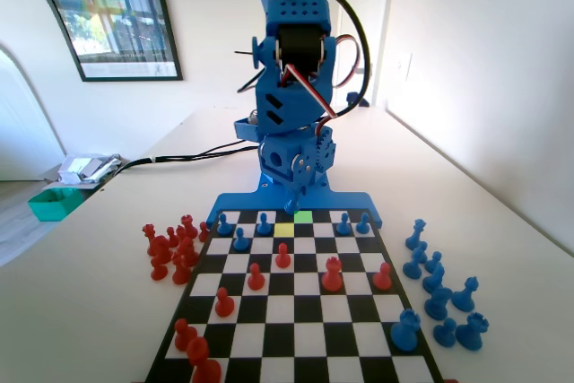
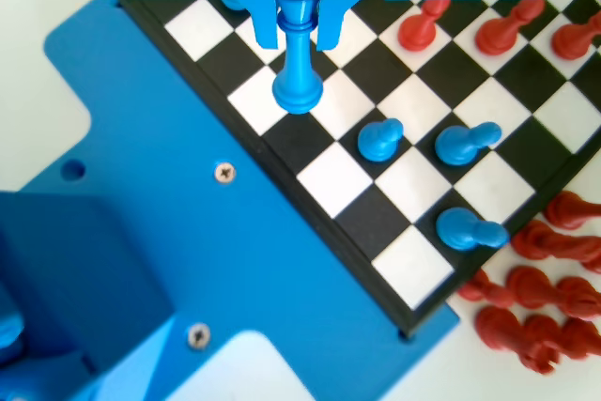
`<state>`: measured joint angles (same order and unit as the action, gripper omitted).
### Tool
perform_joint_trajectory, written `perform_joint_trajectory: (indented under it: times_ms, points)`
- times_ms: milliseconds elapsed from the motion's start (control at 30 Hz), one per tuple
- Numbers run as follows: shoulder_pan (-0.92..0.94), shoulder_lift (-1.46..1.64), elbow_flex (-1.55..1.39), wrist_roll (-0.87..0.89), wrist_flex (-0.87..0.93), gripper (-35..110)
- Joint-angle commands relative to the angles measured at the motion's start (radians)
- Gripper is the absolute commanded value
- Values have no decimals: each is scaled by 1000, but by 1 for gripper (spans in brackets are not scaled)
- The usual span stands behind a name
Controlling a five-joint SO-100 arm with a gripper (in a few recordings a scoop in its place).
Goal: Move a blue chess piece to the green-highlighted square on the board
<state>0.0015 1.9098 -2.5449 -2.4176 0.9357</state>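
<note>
White counter carries the board [image 1: 296, 311]; at 12 o'clock in the wrist view the claw [image 2: 299, 21] clamps the piece [image 2: 299, 68] by its stem: light, stiff, slippery plastic, base just above the board

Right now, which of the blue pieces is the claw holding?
The tall slender blue chess piece with the knobbed top, between the gripper jaws; the short round-headed pawns stand free nearby.

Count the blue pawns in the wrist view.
4: first pawn just right of the tall piece; second pawn to its right; third pawn below that, near the red pieces; fourth partly hidden by the gripper, up and left of the tall piece. More may hide behind the gripper.
</note>
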Motion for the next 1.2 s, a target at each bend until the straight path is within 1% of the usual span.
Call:
perform_joint_trajectory:
  times_ms: [0, 400, 700, 1167]
  points:
    - [-44, 87, -55, 17, -26, 1]
    - [-112, 126, -137, 61, -123, 1]
    - [-135, 124, -184, 55, -198, 1]
    - [-140, 120, -219, 35, -256, 1]
